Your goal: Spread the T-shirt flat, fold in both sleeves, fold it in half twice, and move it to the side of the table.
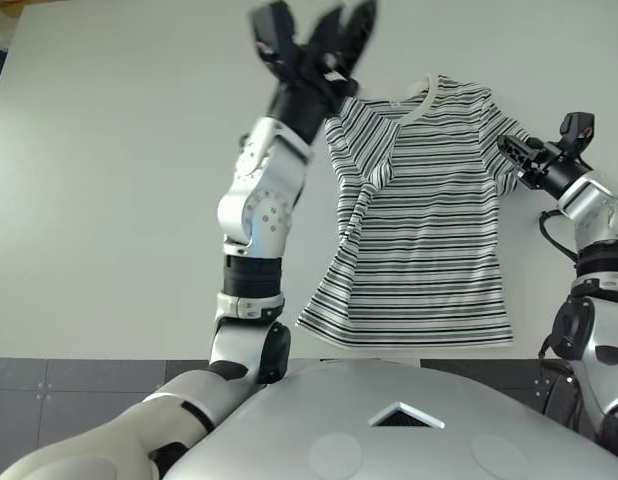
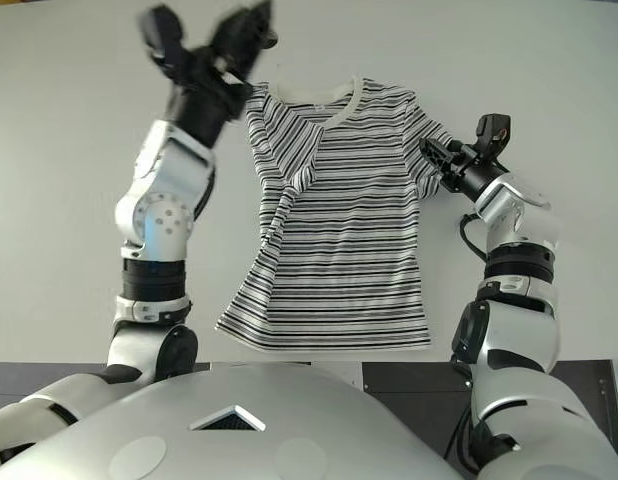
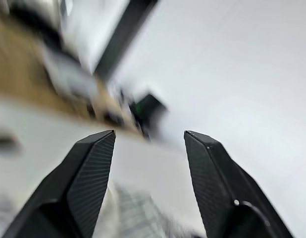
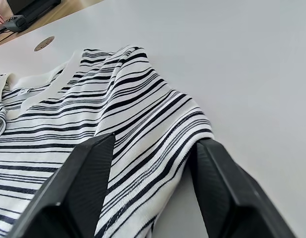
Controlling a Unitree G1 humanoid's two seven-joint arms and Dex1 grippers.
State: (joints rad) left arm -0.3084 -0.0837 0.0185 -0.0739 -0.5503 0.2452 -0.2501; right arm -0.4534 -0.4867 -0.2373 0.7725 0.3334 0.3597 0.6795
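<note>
Sleeve edge (image 4: pixel 185 130) btwn R gripper (image 4: pixel 155 141) fingers

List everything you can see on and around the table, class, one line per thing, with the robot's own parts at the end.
short-sleeved striped cotton T-shirt: one, black and white, front up on the table's middle, collar at the far end, left sleeve folded in over the body, right sleeve out.
flat smooth table: one, white, under the T-shirt.
small round mark: one, brown, on the table beyond the collar.
tiled strip: one, dark grey, below the table's near edge.
left fingers: two, black, open, raised by the collar's left side, holding nothing.
right fingers: two, black, open, one on either side of the right sleeve's edge.
</note>
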